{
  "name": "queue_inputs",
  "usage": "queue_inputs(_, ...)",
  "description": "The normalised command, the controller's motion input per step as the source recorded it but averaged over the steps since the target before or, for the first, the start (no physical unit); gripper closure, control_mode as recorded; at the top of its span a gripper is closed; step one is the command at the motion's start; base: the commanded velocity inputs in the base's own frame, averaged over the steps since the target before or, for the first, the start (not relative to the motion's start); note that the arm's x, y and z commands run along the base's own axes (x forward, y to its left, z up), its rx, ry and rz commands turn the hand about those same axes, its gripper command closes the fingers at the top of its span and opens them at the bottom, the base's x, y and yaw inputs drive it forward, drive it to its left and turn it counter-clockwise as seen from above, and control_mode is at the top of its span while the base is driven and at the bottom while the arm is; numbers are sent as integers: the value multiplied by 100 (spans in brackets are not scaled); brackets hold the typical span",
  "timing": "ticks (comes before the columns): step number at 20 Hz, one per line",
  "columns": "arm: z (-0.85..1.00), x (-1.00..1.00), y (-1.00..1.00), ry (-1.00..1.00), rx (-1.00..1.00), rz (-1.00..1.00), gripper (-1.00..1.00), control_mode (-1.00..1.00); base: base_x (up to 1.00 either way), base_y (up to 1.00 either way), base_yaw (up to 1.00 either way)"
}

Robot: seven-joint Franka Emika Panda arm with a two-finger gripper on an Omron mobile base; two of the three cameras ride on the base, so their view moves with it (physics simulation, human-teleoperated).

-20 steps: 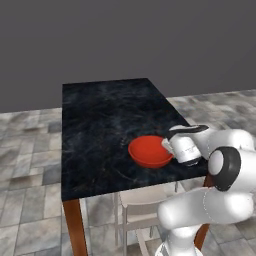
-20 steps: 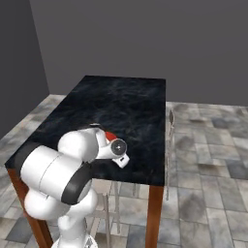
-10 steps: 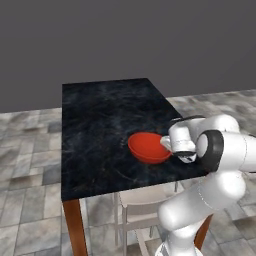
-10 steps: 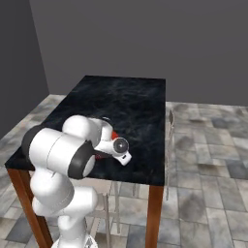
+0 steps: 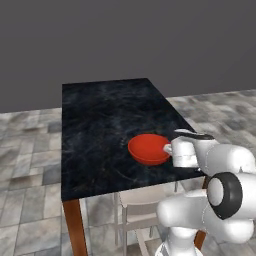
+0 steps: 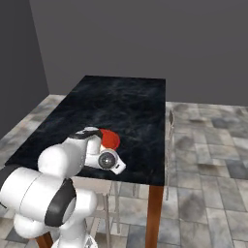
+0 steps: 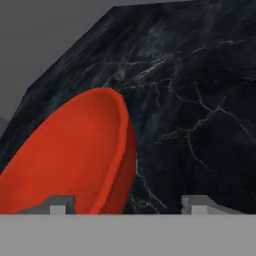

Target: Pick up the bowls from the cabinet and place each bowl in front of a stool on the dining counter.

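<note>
A glossy red bowl rests on the black marble dining counter near its front edge. My gripper is at the bowl's right rim. In the hand view the red bowl fills the left, and my gripper is open, with its fingertips wide apart on either side of the rim. A pale stool stands under the counter edge, just below the bowl. The cabinet is out of view.
A second stool stands at the counter's right side. The counter's wooden legs stand at its front corners. Grey stone tiles cover the floor around it, and a dark wall rises behind.
The gripper's fingers have spread apart and let go of the red bowl, which stays where it was on the counter. The arm's elbow has swung downward.
</note>
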Motion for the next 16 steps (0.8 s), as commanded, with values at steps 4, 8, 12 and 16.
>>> queue_inputs(4, 100, -38, -26, 0, -24, 0, -100, -100, 0, 0, 0)
queue_inputs(8, 100, -7, -39, 0, -34, 0, -100, -100, 0, 0, 0)
queue_inputs(12, 100, -18, -47, 1, -37, 0, -100, -100, 0, 0, 0)
queue_inputs(16, 100, -36, -58, 12, -35, 0, -100, -100, 0, 0, 0)
